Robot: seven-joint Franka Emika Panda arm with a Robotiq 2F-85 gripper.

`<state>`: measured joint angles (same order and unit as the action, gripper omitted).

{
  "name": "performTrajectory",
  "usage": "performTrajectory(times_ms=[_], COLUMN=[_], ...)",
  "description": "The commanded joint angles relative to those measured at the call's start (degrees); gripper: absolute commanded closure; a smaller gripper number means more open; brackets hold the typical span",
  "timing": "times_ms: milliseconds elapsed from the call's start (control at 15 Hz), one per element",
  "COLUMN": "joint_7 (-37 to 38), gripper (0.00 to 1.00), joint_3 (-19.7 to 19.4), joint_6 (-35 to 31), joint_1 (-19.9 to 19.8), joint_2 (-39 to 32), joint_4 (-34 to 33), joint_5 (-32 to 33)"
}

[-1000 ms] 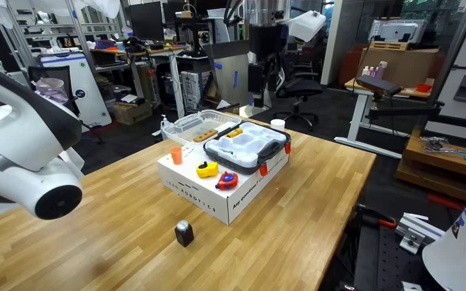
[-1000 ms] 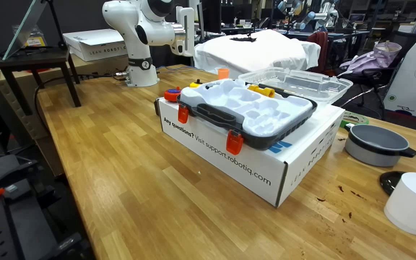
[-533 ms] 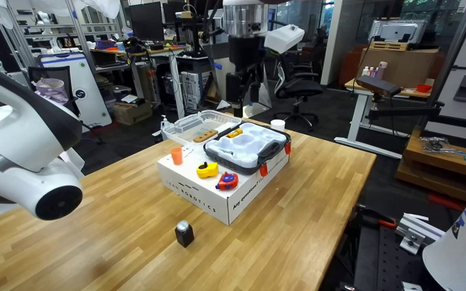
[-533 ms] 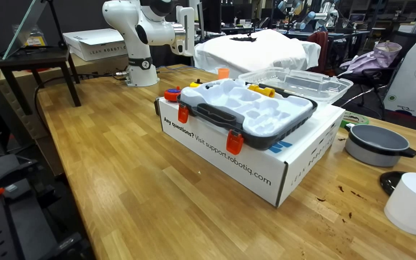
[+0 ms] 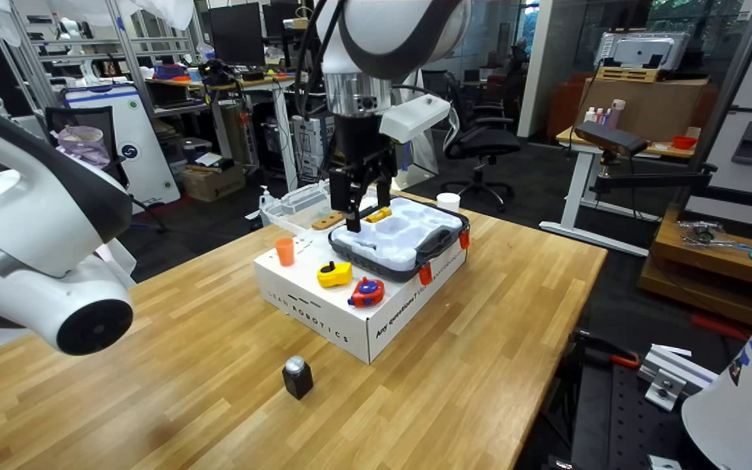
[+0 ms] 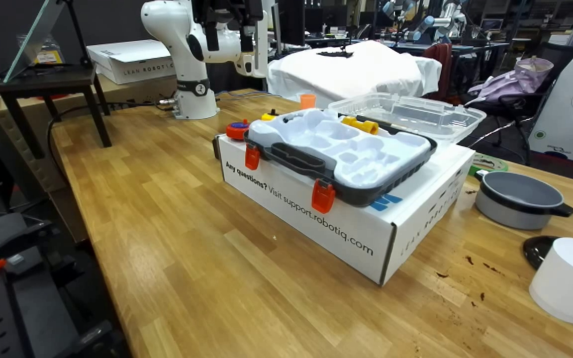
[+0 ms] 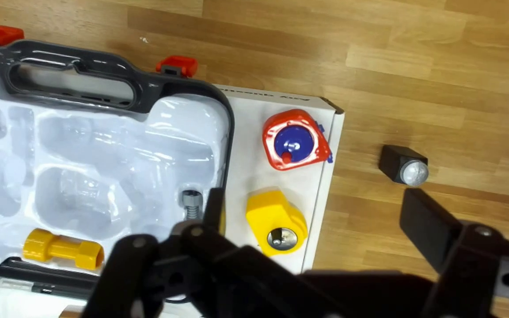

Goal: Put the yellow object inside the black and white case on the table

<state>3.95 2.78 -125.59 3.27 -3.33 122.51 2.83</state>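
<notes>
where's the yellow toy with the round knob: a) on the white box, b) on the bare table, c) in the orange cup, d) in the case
a, since the wrist view shows the yellow toy lying on the white box, beside the red toy and outside the case.

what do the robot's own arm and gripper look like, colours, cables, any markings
The arm is white with a curved dark band, ending in a silver metal collar. Black cables run beside it, and a white boxy housing juts out near the gripper. The gripper is black, with two blocky fingers. No readable markings show on either.
</notes>
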Motion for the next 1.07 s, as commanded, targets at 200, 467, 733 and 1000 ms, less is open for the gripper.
performTrajectory(times_ms=[200,467,733,1000], joint_7=[0.01,0.57,-0.32,-3.12], gripper=[0.0,0.0,0.0,0.0], joint_3=[0.0,-0.1,-0.14,0.22], joint_6=[-0.01,-0.87,-1.72,-0.75], joint_1=[0.01,0.02,0.25,0.33], joint_2=[-1.33,-1.31,-3.3,-8.26], joint_4=[-1.41,-1.5,-5.24,-10.05], joint_5=[0.0,0.72,5.25,4.23])
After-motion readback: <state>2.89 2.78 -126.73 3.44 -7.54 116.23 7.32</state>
